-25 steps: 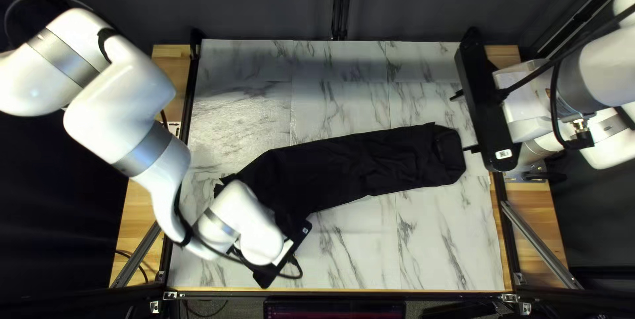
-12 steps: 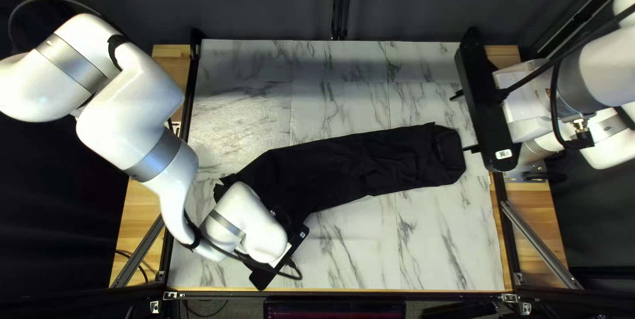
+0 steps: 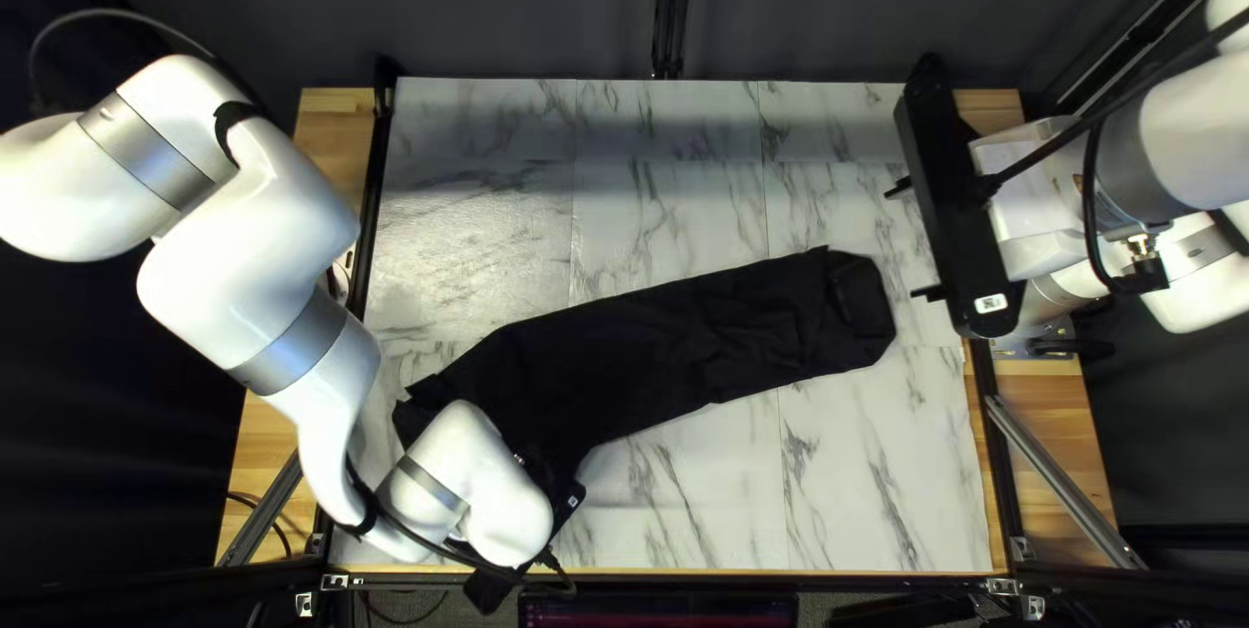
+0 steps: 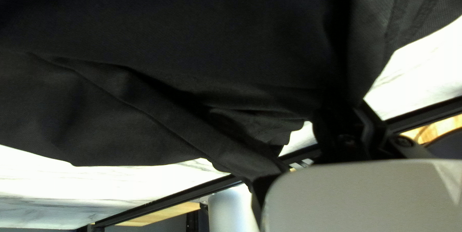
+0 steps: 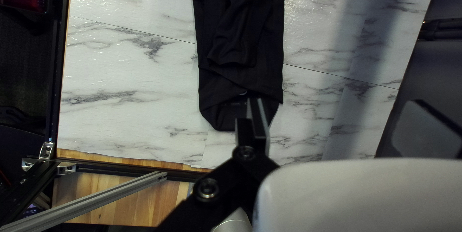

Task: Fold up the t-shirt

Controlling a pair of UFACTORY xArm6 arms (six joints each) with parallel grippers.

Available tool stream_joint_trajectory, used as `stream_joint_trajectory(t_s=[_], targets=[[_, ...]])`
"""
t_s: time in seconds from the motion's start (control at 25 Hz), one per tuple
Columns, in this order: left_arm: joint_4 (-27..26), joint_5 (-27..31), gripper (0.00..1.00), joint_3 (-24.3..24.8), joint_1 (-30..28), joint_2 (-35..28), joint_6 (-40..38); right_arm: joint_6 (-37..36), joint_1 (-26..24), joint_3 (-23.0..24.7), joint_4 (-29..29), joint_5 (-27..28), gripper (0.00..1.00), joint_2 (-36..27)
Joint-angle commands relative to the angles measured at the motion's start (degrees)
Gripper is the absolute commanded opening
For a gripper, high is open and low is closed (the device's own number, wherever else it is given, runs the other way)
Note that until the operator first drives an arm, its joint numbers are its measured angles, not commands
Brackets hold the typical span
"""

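The black t-shirt [image 3: 677, 348] lies as a long narrow strip, slanting from the lower left to the right of the top left view. My left gripper [image 3: 569, 502] is at its lower-left end, fingertips hidden under the arm. Seen from the left wrist, the t-shirt [image 4: 168, 68] hangs in folds that converge on the left gripper [image 4: 339, 124], which is shut on the cloth. My right gripper [image 3: 908, 243] stands open just off the right end. The right wrist view has one finger of the right gripper [image 5: 257, 116] over the t-shirt [image 5: 240, 44] end; the other is hidden.
Bare marble-patterned tabletop [image 3: 482, 212] extends beyond the t-shirt toward the curtain, and more [image 3: 833, 485] shows on the near side. Dark frame rails border the table, with a grey diagonal bar [image 3: 1060, 478] at the right. My left arm [image 3: 293, 303] crosses the left edge.
My left gripper has moved toward the near-left, past the near edge of the table, and the t-shirt has slid with it. Its right end now lies farther from my right gripper, which has stayed still.
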Motion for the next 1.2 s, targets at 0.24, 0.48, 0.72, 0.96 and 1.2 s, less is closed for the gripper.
stream_joint_trajectory(t_s=[0.24, 0.48, 0.72, 0.96, 1.2], targets=[[0.1, 1.1, 1.0, -1.3, 0.4, 0.1, 2.7, 0.0, 0.0, 0.0, 0.0, 0.0, 1.0, 0.0], [-0.8, 1.3, 1.0, -3.4, -0.2, 2.2, 5.1, 0.0, 0.0, 0.0, 0.0, 0.0, 1.0, 0.0], [-2.8, 2.4, 1.0, -7.4, -2.5, 5.4, 5.9, 0.0, 0.0, 0.0, 0.0, 0.0, 1.0, 0.0], [-5.7, 3.3, 1.0, -11.3, -5.2, 8.6, 7.2, 0.0, 0.0, 0.0, 0.0, 0.0, 1.0, 0.0], [-7.1, 4.8, 1.0, -11.4, -6.3, 7.1, 5.1, 0.0, 0.0, 0.0, 0.0, 0.0, 1.0, 0.0]])
